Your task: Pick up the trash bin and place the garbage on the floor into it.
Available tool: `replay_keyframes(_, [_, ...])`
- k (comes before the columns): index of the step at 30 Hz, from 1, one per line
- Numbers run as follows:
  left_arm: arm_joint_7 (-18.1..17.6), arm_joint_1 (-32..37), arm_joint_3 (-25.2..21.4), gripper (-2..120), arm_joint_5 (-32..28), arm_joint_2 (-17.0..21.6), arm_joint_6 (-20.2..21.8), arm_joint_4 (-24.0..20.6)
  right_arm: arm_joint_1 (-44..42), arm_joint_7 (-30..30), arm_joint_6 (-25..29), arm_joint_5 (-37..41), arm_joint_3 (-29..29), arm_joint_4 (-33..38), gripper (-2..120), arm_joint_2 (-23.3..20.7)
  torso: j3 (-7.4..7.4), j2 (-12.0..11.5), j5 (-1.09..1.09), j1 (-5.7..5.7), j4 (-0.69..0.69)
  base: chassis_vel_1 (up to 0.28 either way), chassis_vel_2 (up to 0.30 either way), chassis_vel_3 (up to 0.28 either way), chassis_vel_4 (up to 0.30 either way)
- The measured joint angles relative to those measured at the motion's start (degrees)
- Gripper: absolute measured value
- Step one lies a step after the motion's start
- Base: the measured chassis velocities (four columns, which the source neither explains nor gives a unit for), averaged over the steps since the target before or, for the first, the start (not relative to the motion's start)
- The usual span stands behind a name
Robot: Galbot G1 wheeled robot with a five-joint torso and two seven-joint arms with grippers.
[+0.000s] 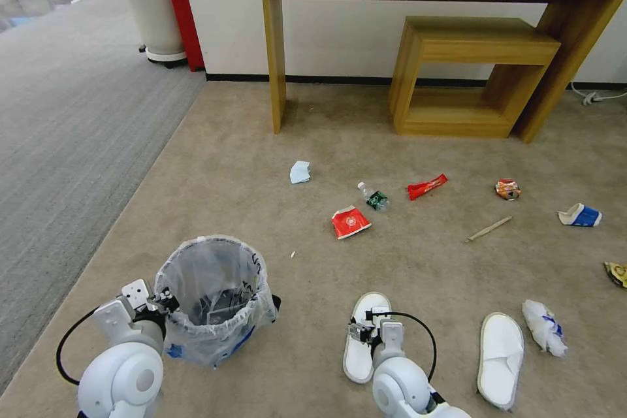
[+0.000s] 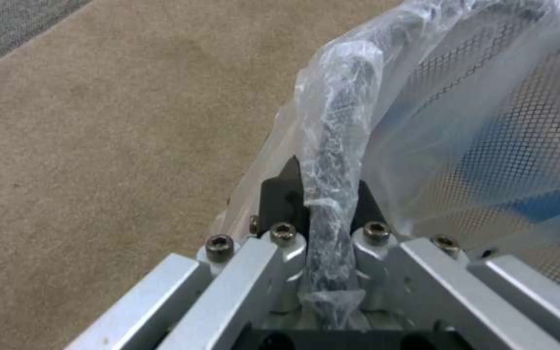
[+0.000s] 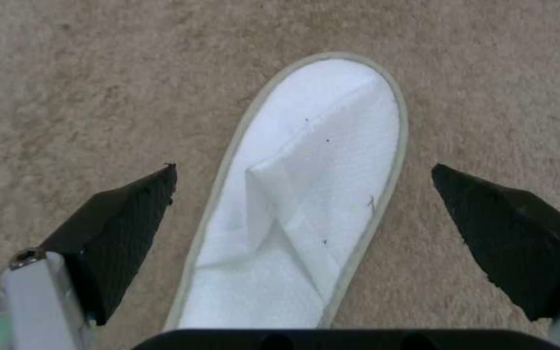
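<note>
White, rounded arms with black cables and metal-framed tools.

In the head view both arms end in glossy white domed joints with pale grey round caps, and a black cable loops beside each wrist. The left tool has a brushed silver frame of angled bars, fastened with dark hex-socket screws, and black tips. The right tool carries two black, ribbed, wedge-shaped fingertips on silver mounts.
</note>
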Motion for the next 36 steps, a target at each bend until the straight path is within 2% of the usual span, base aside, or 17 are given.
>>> replay_keyframes(18, [0.1, -0.4, 0.1, 2, -0.2, 0.1, -0.1, 0.6, 2.5, 0.0, 0.8, -0.3, -0.2, -5.8, 100, 0.6, 0.0, 0.0, 0.0, 0.0, 0.0, 0.0, 0.0, 0.0, 0.0])
replay_keyframes(36, [0.3, -0.7, -0.1, 2, -0.3, 0.2, -0.5, 1.1, 3.6, -0.1, 1.4, -0.7, -0.4, -8.6, 100, 1.2, 0.0, 0.0, 0.0, 0.0, 0.0, 0.0, 0.0, 0.0, 0.0])
